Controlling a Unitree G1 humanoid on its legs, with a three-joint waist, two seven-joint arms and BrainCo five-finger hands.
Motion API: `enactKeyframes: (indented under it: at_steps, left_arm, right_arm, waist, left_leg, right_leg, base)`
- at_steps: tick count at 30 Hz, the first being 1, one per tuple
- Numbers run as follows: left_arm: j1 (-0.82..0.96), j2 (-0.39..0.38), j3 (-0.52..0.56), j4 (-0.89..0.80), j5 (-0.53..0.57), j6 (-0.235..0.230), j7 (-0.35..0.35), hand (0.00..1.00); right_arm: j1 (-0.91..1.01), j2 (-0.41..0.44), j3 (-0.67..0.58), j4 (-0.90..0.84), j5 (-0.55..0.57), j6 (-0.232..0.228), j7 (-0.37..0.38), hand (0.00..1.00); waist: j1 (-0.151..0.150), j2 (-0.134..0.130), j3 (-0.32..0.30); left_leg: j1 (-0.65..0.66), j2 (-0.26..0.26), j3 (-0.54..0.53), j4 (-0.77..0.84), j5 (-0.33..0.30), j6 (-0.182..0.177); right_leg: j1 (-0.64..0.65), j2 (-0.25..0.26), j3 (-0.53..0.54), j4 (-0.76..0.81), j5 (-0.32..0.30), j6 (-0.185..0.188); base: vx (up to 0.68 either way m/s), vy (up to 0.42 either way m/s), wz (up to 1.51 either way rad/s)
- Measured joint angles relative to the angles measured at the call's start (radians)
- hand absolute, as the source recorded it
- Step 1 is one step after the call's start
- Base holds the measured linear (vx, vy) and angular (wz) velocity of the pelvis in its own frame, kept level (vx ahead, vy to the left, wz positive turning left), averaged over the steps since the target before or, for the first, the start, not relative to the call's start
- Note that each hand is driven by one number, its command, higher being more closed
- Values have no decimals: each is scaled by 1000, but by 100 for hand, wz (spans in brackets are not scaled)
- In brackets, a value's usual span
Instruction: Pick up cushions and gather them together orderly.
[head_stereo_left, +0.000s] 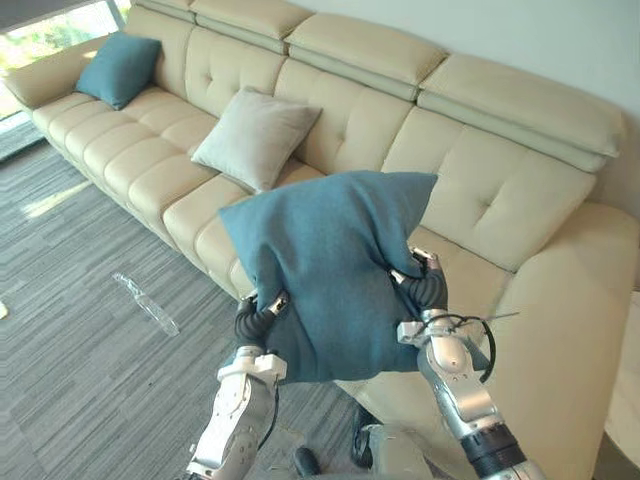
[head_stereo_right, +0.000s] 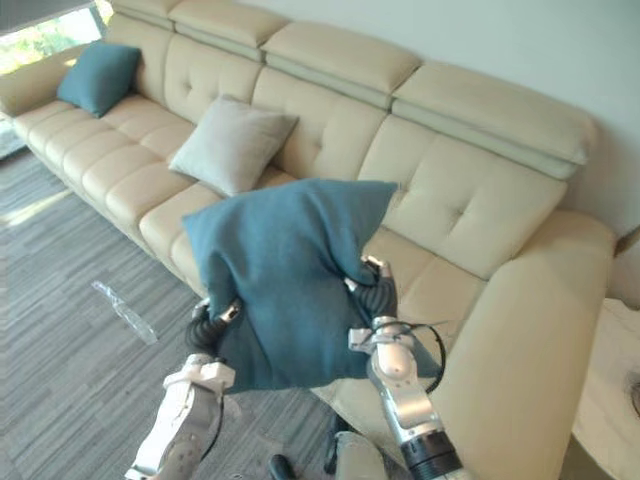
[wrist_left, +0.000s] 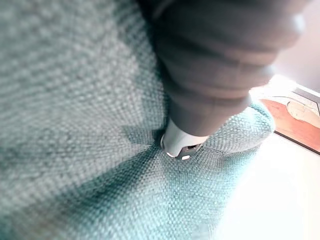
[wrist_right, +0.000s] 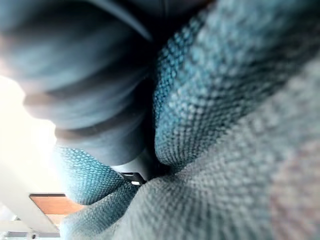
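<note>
Teal cushion (head_stereo_left: 330, 270) between left hand (head_stereo_left: 252, 320), right hand (head_stereo_left: 428, 290), over cream sofa (head_stereo_left: 480, 200)

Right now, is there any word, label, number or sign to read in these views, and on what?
None can be read. The teal cushion held between the left hand and the right hand, the grey cushion, the far teal cushion and the sofa all show plain surfaces without print.

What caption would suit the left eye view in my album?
The left hand and right hand hold a teal cushion before a cream sofa bearing a grey cushion and a far teal cushion.
</note>
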Motion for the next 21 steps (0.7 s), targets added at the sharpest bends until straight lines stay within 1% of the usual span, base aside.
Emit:
enactKeyframes:
  at_steps: [1,2,3,4,5,6,7,8,9,10,11,12,13,14,15,16,17,18,19,20,21]
  left_arm:
    - [11,-7,0,-4,0,0,-14,100]
    - [17,-9,0,-10,0,0,-19,100]
    - [24,-12,-3,-16,0,1,-30,100]
    - [23,-16,-9,-16,0,1,-39,100]
    - [21,-20,-12,-16,0,1,-40,100]
    - [13,-33,-22,-16,0,0,-45,100]
    - [12,-39,-23,-16,0,-1,-49,100]
    - [10,-44,-28,-15,0,-1,-51,100]
    - [11,-42,-29,-12,0,1,-51,100]
    - [15,-35,-29,-5,-1,4,-51,100]
    - [20,-34,-29,-5,0,4,-51,100]
    - [32,-38,-29,-5,1,4,-51,100]
    - [42,-23,-30,12,2,7,-51,100]
    - [50,-22,-30,11,2,9,-51,100]
    - [68,-14,-30,11,2,9,-51,100]
    - [83,-14,-30,11,2,11,-51,100]
    - [94,-13,-32,11,2,14,-51,100]
    - [94,-13,-33,11,2,15,-51,100]
    - [93,-12,-33,11,2,14,-51,100]
    - [93,-11,-32,12,2,13,-51,100]
    - [93,-9,-32,12,3,13,-51,100]
  right_arm:
    - [45,-3,-1,-77,-5,4,0,100]
    - [57,-3,-1,-115,-4,6,0,100]
    - [71,-3,-3,-174,-5,5,0,100]
    - [75,2,-5,-231,-8,-4,0,100]
    - [74,6,-7,-246,-11,-15,0,100]
    - [64,11,-12,-257,-15,-41,0,100]
    - [56,12,-14,-256,-15,-44,0,100]
    - [43,17,-16,-248,-15,-45,0,100]
    - [29,27,-19,-225,-15,-52,0,100]
    - [6,47,-20,-164,-14,-53,0,100]
    - [3,49,-20,-142,-14,-51,0,100]
    - [9,41,-20,-128,-12,-48,0,100]
    - [23,65,-18,-97,-13,-39,1,100]
    - [33,72,-18,-98,-13,-34,5,100]
    - [49,85,-10,-101,-14,-26,10,100]
    - [54,86,1,-104,-17,-26,14,100]
    - [53,83,2,-108,-18,-26,30,100]
    - [54,83,3,-110,-18,-27,35,100]
    - [53,85,3,-111,-18,-28,41,100]
    - [46,85,3,-99,-18,-30,42,100]
    - [40,85,3,-91,-17,-31,42,100]
  waist:
    - [9,8,-1]
    - [19,9,-1]
    - [39,8,-4]
    - [41,1,-12]
    - [40,-5,-18]
    - [42,-17,-26]
    - [43,-20,-27]
    - [44,-23,-28]
    - [48,-27,-26]
    - [63,-23,-28]
    - [69,-14,-32]
    - [75,15,-43]
    - [72,5,-45]
    - [68,-2,-49]
    - [70,-19,-56]
    - [75,-34,-66]
    - [79,-42,-70]
    - [78,-42,-70]
    - [76,-42,-71]
    - [79,-42,-70]
    - [80,-42,-70]
  left_leg:
    - [-78,108,-13,284,-13,14]
    - [-106,151,-24,400,8,8]
    - [-144,198,-57,510,3,1]
    - [-179,225,-101,530,-8,1]
    - [-194,232,-117,512,-13,8]
    - [-206,220,-172,393,-14,9]
    - [-206,206,-202,333,-13,8]
    - [-202,169,-288,214,-11,5]
    - [-186,127,-386,107,-1,-9]
    - [-146,83,-552,-34,34,-57]
    - [-128,76,-614,-76,55,-68]
    - [-107,79,-693,-126,104,-70]
    - [-102,68,-640,-80,123,-121]
    - [-95,67,-608,-80,111,-111]
    - [-79,52,-549,-81,100,-94]
    - [-64,43,-495,-82,92,-80]
    - [-44,36,-417,-81,77,-61]
    - [-37,35,-390,-81,72,-54]
    - [-25,35,-339,-82,70,-51]
    - [-8,38,-279,-103,70,-50]
    - [1,40,-254,-114,70,-50]
  right_leg:
    - [56,36,1,-16,-16,-13]
    - [82,52,10,-28,-23,-22]
    - [120,69,34,-42,-35,-32]
    - [151,73,63,-65,-41,-29]
    - [155,71,80,-74,-41,-28]
    - [164,55,134,-91,-36,-20]
    - [165,47,155,-94,-33,-15]
    - [166,33,211,-103,-25,-3]
    - [172,20,262,-115,-19,6]
    - [178,10,340,-127,-12,19]
    - [178,13,373,-128,-14,35]
    - [178,24,420,-128,-25,97]
    - [180,11,488,-131,-24,144]
    - [173,7,496,-128,-18,153]
    - [154,-3,525,-103,-27,175]
    - [135,-7,545,-81,-34,181]
    - [106,-13,554,-52,-35,183]
    - [92,-13,549,-35,-35,182]
    - [60,-17,506,-7,-26,170]
    - [28,-32,383,-4,0,132]
    - [19,-37,314,-12,7,113]
  base:
    - [396,-133,-18]
    - [354,-100,-57]
    - [371,-28,-77]
    - [360,-6,-74]
    - [410,57,-84]
    - [323,93,-76]
    - [348,188,-97]
    - [189,204,-89]
    - [209,313,-150]
    - [176,373,-153]
    - [215,488,-171]
    - [211,536,-155]
    - [176,443,-142]
    - [131,399,-136]
    - [77,270,-125]
    - [75,377,-174]
    - [33,284,-150]
    - [12,298,-145]
    - [-15,174,-131]
    - [-18,140,-130]
    - [-23,78,-132]
